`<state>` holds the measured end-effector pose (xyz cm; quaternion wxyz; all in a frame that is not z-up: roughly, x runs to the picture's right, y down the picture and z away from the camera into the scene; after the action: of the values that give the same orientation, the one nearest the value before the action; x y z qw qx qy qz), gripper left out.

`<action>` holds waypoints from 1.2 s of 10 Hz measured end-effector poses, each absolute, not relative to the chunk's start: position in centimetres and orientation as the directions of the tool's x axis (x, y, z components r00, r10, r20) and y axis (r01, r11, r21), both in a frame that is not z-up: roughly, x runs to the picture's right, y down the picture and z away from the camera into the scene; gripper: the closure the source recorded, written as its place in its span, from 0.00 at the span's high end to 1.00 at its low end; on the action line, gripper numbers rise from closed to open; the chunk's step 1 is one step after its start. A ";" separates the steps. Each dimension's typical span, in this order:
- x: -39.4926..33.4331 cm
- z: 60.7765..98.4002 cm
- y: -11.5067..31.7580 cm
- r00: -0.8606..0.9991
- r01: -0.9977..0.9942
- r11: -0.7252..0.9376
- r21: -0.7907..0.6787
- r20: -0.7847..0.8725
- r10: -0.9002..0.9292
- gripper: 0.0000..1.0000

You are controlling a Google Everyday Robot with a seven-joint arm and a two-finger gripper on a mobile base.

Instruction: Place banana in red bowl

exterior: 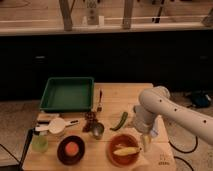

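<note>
The banana [126, 150] lies inside the red bowl [114, 156] at the table's near edge; the gripper [145, 142] hangs just right of it, finger state impossible to tell

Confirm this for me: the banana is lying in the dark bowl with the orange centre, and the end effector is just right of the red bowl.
Not quite. The camera view shows the banana lying in the red bowl, not the dark bowl. The rest holds: the end effector hangs just right of the red bowl.
</note>
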<state>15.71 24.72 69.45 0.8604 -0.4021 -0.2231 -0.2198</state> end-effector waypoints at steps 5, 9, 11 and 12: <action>17.1 69.8 24.8 0.807 0.547 0.597 -0.586 0.558 -0.193 0.80; 17.8 70.0 25.0 0.810 0.541 0.605 -0.584 0.555 -0.188 0.80; 17.7 70.0 25.0 0.810 0.541 0.605 -0.584 0.556 -0.188 0.80; 17.7 70.0 25.0 0.810 0.541 0.605 -0.584 0.556 -0.188 0.80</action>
<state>17.73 24.96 69.99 0.8671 -0.3912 -0.2255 -0.2103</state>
